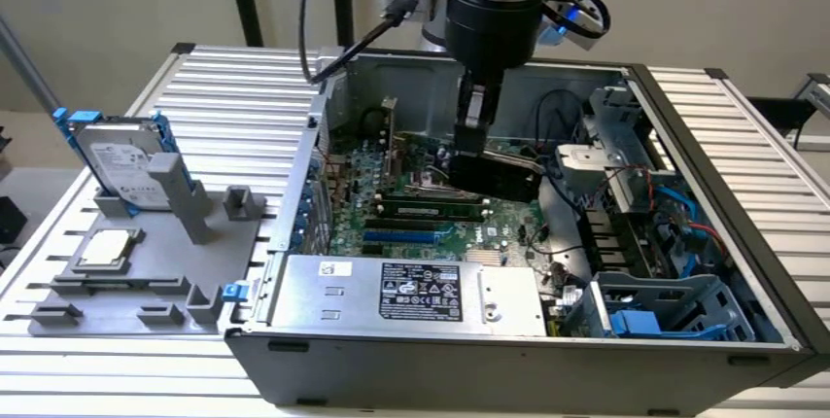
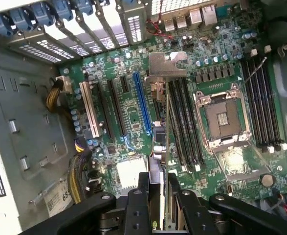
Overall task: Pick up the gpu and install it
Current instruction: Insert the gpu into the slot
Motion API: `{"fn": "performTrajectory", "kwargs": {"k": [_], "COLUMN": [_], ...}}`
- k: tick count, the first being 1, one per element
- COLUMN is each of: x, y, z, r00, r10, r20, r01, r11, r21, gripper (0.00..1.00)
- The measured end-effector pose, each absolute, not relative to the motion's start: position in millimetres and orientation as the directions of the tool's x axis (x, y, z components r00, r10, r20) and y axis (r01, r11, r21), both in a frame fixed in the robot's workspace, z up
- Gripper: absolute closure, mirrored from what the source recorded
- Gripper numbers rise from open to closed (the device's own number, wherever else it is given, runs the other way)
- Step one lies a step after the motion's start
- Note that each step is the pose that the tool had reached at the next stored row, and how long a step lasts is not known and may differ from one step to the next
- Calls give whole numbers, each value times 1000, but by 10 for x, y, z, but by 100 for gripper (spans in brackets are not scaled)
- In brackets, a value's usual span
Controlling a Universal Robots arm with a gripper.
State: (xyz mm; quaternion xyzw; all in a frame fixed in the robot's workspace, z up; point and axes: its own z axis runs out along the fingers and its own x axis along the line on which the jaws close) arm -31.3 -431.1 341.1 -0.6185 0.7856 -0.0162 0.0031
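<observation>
The gripper (image 2: 159, 193) is clamping the gpu (image 1: 500, 180) narrowly between its fingers, holding the card edge-on with its silver bracket (image 2: 167, 64) farthest from the wrist. The card is hanging over the green motherboard (image 2: 128, 107) inside the open computer case (image 1: 519, 369).

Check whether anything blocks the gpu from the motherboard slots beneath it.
Nothing visible does. The claw holds the gpu edge-on above the motherboard. The blue slot and the slots beside it look empty. The gpu itself hides whatever lies directly under it.
</observation>
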Motion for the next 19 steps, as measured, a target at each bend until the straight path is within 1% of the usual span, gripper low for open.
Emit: {"fn": "performTrajectory", "kwargs": {"k": [3,12,19], "x": [-348,-633,-662], "y": [-4311,-4311,-4320], "z": [3361,3229,3150], "r00": [-207,-196,-146], "r10": [-978,-980,-989], "r20": [15,15,15], "r01": [-978,-980,-989], "r11": [206,196,145], "r21": [-29,-29,-28], "gripper": [74,74,74]}}
